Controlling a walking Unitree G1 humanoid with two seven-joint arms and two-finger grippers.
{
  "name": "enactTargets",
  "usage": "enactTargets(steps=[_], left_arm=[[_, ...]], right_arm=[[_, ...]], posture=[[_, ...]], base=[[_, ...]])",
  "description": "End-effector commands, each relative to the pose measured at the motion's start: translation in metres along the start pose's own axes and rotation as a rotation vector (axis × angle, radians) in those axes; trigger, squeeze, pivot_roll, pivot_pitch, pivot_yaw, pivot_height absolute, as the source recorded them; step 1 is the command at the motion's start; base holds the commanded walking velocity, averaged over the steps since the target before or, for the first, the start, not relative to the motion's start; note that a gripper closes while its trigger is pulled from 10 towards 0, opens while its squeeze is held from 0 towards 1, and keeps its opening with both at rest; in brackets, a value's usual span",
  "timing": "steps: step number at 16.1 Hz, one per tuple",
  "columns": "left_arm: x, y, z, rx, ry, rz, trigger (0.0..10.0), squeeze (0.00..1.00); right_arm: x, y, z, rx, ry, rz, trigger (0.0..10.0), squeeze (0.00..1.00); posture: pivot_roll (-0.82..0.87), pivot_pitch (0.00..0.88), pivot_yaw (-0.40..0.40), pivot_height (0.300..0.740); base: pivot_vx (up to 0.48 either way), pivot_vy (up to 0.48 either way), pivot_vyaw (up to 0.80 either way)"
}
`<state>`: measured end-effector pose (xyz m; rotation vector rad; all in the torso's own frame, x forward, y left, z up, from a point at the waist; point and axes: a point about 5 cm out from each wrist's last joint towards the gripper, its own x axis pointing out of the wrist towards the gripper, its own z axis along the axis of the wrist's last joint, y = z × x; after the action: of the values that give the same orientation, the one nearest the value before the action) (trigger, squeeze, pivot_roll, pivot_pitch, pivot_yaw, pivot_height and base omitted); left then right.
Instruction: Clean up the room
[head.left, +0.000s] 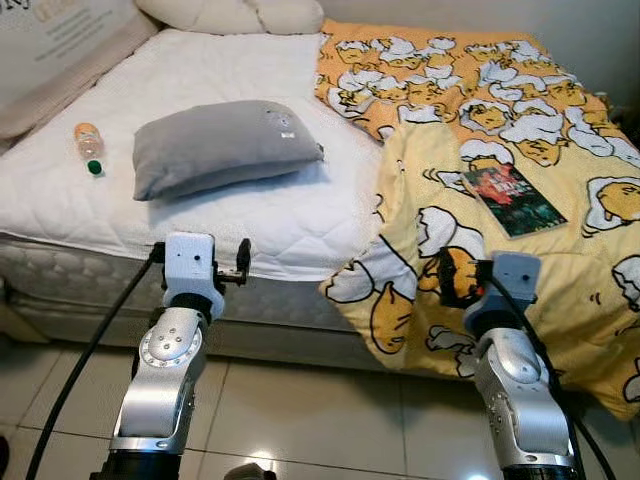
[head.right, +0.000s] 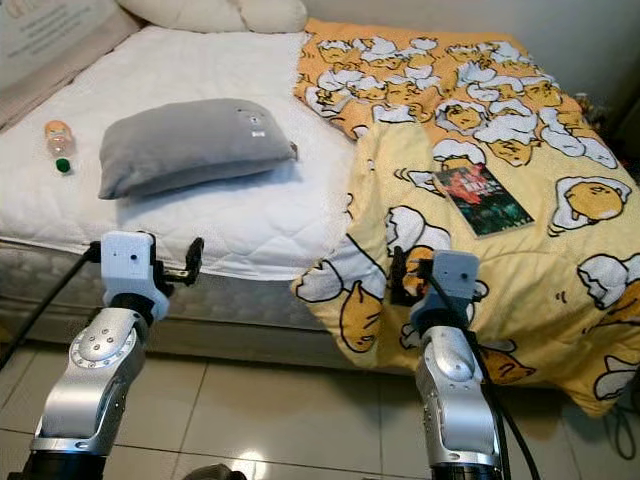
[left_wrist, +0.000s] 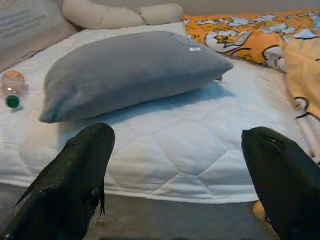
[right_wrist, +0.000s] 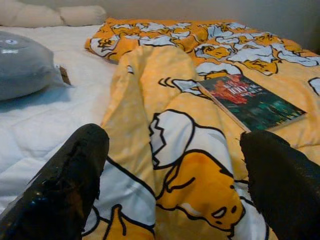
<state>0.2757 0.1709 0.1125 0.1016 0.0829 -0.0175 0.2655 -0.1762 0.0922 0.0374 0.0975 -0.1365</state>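
Two tools released: left tool (head.left: 243, 262), right tool (right_wrist: 175, 180) | book (head.left: 513, 198) flat on blanket (head.left: 560, 120), long axis diagonal | bottle (head.left: 89, 146) lying, cap toward robot

The white mattress (head.left: 250, 210) lies bare in front of the left gripper (head.left: 243, 262), whose 2 fingers stand apart at the bed edge. Beyond that bare strip the grey pillow (head.left: 222, 143) blocks the middle; a bottle (head.left: 89, 146) lies well left of it. The right gripper (head.right: 398, 272), fingers apart, faces the yellow blanket (head.left: 520, 130) draped over the edge, with a book (head.left: 512, 198) on top.
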Motion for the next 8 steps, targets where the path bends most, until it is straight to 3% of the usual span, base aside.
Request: enactTargets(steps=[1,4,6,8], left_arm=[[0.001,0.002,0.000,0.013,0.012,-0.003,10.0,0.00],[0.004,-0.004,-0.002,0.009,0.026,-0.027,10.0,0.00],[0.005,-0.006,-0.002,0.008,0.027,-0.031,10.0,0.00],[0.006,-0.005,-0.003,0.010,0.029,-0.031,10.0,0.00]], right_arm=[[-0.002,0.001,0.000,0.013,0.005,-0.007,10.0,1.00],[-0.003,-0.005,-0.003,0.032,0.043,-0.038,10.0,1.00],[-0.002,-0.009,-0.003,0.024,0.050,-0.060,10.0,1.00],[-0.002,-0.009,-0.002,0.021,0.023,-0.052,10.0,1.00]], posture=[[-0.08,0.000,0.026,0.740],[-0.09,0.000,0.034,0.740],[-0.09,0.000,0.033,0.740],[-0.09,0.000,0.031,0.740]], base=[[0.000,0.292,0.00],[0.000,0.325,0.00],[0.000,0.379,-0.71],[0.000,0.382,0.00]])
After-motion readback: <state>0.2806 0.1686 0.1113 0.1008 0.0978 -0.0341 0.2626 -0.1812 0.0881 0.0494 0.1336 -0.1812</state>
